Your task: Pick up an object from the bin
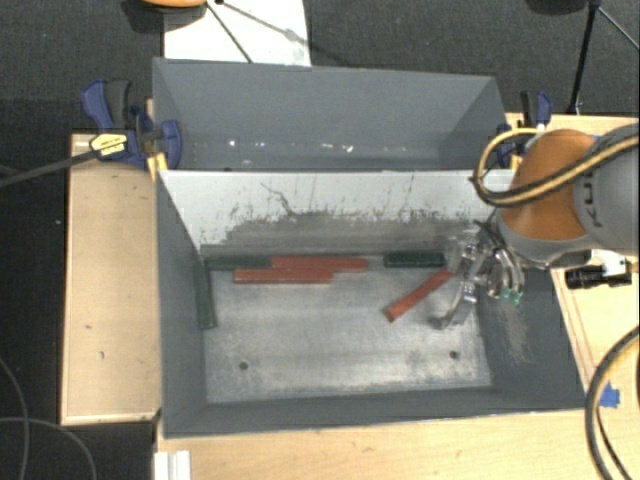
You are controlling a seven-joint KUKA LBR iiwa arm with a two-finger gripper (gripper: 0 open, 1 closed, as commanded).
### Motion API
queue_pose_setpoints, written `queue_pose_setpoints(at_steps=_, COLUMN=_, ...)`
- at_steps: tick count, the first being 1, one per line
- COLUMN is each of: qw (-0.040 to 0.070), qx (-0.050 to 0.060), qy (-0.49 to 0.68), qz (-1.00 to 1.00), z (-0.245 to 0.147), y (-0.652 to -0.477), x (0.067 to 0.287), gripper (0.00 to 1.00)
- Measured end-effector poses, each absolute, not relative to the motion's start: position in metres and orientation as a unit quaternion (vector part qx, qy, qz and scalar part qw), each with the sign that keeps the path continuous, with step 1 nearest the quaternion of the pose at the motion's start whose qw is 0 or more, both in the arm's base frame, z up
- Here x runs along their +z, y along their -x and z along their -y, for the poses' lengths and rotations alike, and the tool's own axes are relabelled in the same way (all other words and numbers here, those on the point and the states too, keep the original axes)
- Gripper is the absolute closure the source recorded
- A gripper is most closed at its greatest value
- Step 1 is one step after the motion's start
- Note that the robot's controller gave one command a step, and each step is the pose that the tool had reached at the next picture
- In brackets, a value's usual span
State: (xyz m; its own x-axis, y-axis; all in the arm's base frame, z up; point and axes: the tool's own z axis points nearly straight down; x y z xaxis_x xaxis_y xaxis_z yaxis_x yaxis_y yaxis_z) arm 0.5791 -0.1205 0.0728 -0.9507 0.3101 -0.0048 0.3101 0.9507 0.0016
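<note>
Reaching in from the right, the gripper (pixel 463 293), its openness unclear, hung low beside the upper end of a slanted red bar (pixel 418 298).

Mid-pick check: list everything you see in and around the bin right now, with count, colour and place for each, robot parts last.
Long bars: two, red-brown, lying side by side and offset along the back of the bin floor.
Short stick: one, red, tilted, right of centre, its upper end next to the gripper.
Short bar: one, dark green, at the back wall, right of the long bars.
Thin bar: one, dark green, behind the front long bar's left end.
Side bar: one, dark green, along the left wall.
Bin: one, grey metal, middle of the view.
Gripper: one, metal, low over the floor's right side, beside the short stick.
Arm: one, orange cover at the wrist, reaching in from the right.
</note>
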Motion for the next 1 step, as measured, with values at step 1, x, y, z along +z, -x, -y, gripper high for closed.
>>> queue_pose_setpoints(at_steps=1, qw=0.002, qx=0.001, qy=-0.228, qz=-0.974, z=0.0681, y=-0.5709, x=0.0721, gripper=1.00)
